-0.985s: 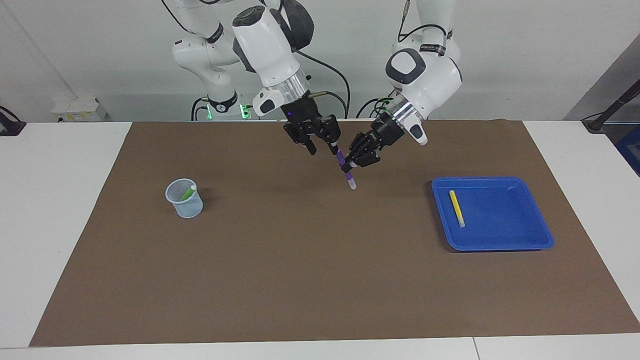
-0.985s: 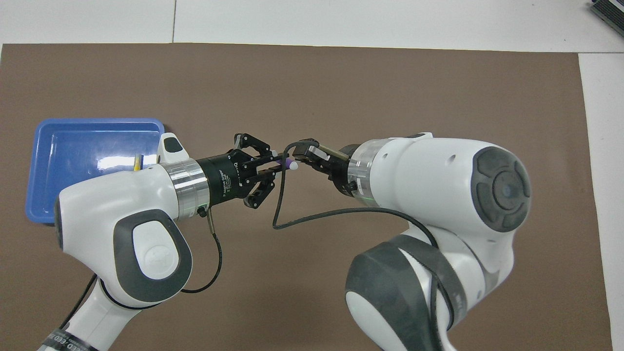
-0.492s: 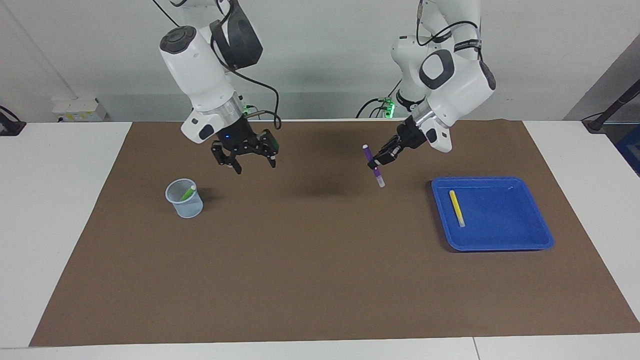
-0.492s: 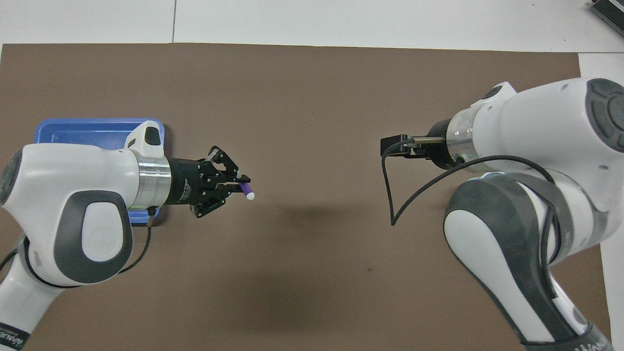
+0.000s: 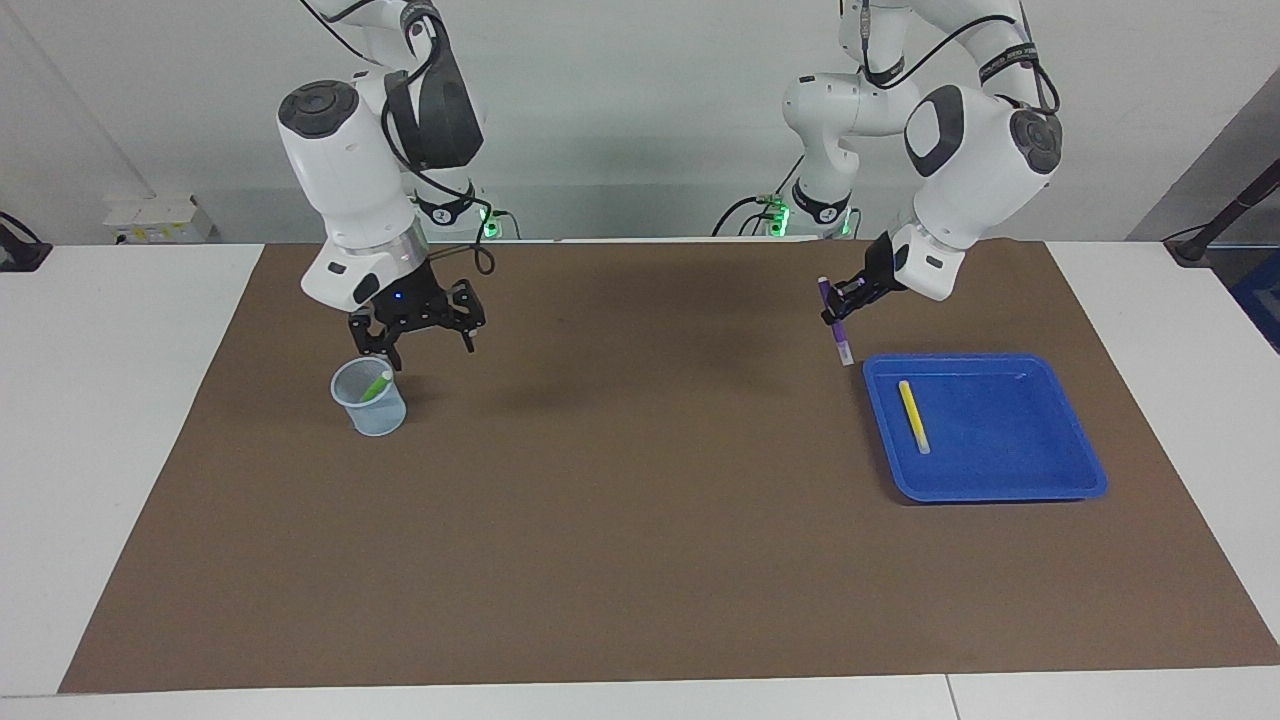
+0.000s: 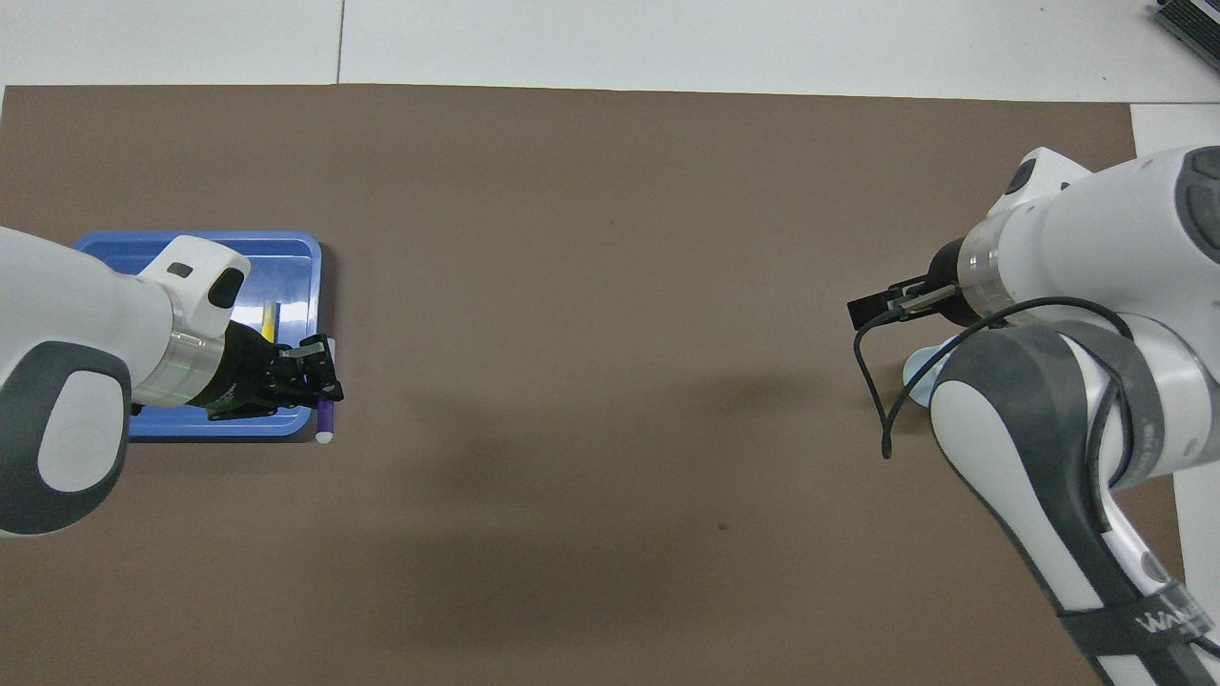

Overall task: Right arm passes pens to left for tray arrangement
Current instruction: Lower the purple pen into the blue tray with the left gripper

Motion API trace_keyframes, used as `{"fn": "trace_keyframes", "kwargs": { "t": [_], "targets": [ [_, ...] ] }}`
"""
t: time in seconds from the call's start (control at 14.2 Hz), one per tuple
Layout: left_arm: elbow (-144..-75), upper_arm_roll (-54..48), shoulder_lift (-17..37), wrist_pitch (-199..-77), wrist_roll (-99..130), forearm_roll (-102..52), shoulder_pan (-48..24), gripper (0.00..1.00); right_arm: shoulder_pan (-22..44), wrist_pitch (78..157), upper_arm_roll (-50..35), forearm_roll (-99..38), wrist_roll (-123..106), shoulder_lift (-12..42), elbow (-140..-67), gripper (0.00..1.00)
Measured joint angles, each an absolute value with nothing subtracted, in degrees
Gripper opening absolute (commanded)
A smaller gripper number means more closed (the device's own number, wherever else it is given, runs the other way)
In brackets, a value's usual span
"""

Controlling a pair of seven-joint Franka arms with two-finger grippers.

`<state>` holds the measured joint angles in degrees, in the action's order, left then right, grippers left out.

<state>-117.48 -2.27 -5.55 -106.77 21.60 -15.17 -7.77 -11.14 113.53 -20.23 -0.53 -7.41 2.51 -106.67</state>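
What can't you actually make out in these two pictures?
- Green pen: facing view shows only its top; the plastic cup hides the rest. Overhead, the right arm covers cup and pen.
- Yellow pen: overhead, mostly covered by the left hand.
- Purple pen: whether it is over the blue tray yet is unclear.

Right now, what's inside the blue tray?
One yellow pen lies flat in the blue tray. The purple pen is not in it; the left gripper holds it in the air by the tray's rim. Overhead, the left arm covers part of the tray.
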Motion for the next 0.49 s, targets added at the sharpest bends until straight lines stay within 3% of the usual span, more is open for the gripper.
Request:
{"fn": "trace_keyframes", "kwargs": {
  "t": [0.28,0.49],
  "targets": [
    [-116.77,-2.23,-5.50,-106.56,11.19,-5.05,-5.93,0.00,-14.80,113.84,-20.17,0.79,-13.93,2.64,-111.07,1.00],
    [-116.76,-2.18,-5.39,-106.74,1.47,-1.81,-0.92,0.00,-14.99,115.00,-20.23,2.45,-14.83,2.70,-114.62,0.93]
  ]
}}
